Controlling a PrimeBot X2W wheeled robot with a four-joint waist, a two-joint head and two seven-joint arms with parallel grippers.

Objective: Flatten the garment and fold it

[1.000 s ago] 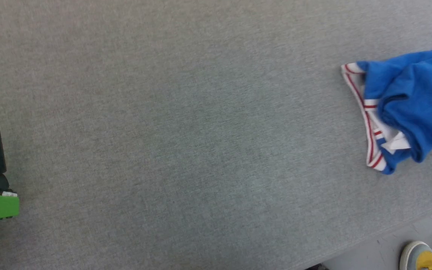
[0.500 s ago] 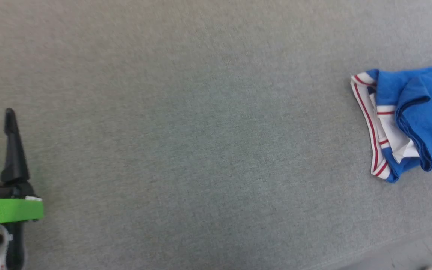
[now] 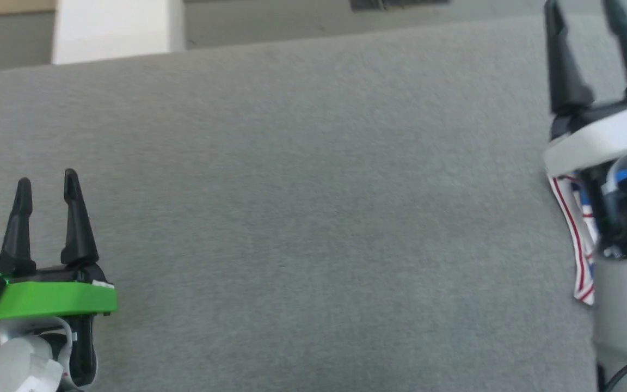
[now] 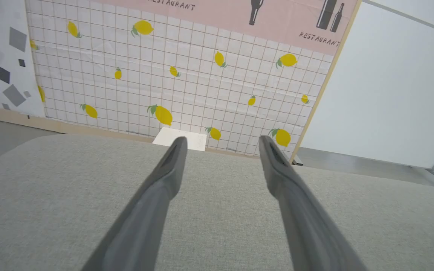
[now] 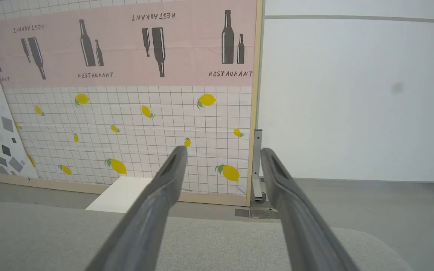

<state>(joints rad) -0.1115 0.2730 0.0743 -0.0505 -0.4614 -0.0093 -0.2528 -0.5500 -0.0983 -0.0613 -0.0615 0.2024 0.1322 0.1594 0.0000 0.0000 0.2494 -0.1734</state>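
Probably a staged lab; printed restaurant-and-lemon backdrop beside a white partition; grey padded table.

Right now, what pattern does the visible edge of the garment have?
Red and white stripes on the garment; the head view shows it best.

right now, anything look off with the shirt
The garment lies off at the grey padded surface's right side, mostly hidden behind the right gripper's wrist; a strip of red-and-white trim peeks out. Both it and the left gripper are open, empty.
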